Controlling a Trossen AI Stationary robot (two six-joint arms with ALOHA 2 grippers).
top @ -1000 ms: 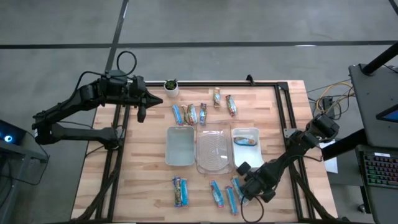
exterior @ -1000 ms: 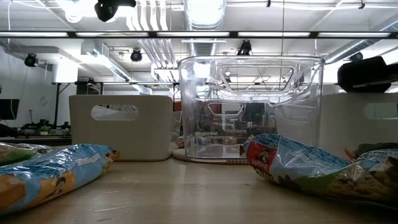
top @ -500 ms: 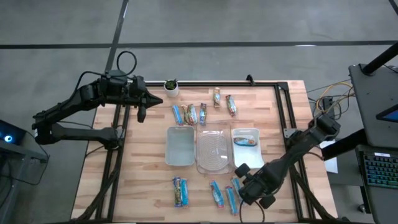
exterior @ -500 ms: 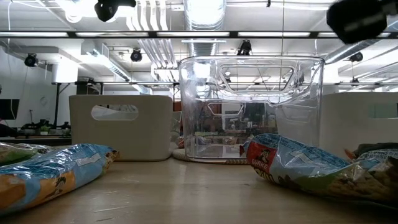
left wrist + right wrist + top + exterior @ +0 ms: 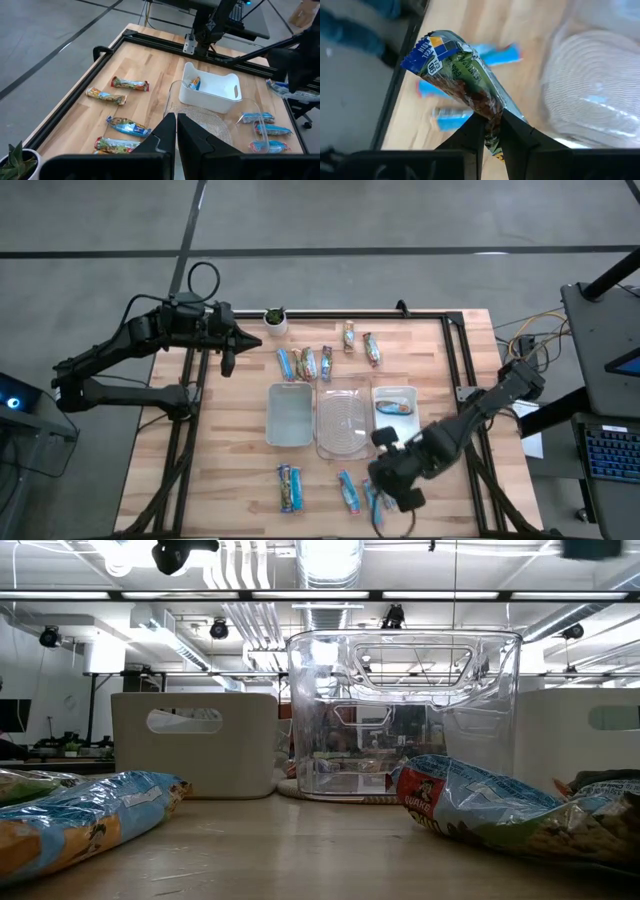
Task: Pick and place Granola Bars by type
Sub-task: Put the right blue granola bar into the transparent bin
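- Right wrist view showed the held granola bar point(image 5: 465, 75), a green-wrapped one with a blue end, pinched at its lower end between the right gripper point(image 5: 492, 131) fingers and lifted clear of the table.
- In the high view the right gripper point(image 5: 385, 480) hung just off the clear tray point(image 5: 343, 420), at its near right corner; a second before, it had been slightly farther right, just near of the white tray point(image 5: 397, 406).
- That shift suggests the bar has been picked and is being carried toward a tray; which tray it is meant for I cannot tell.
- The white tray, right of the clear tray, already held one blue bar point(image 5: 396, 407); the grey tray point(image 5: 290, 415), left of the clear tray, looked bare.
- Loose bars point(image 5: 291, 486) lay on the table near of the clear tray, and a further row point(image 5: 310, 362) lay beyond it, so most sorting remained.
- The left gripper point(image 5: 228, 360) waited well beyond the grey tray at the table's left edge, fingers pressed together and holding nothing, unchanged over the second.
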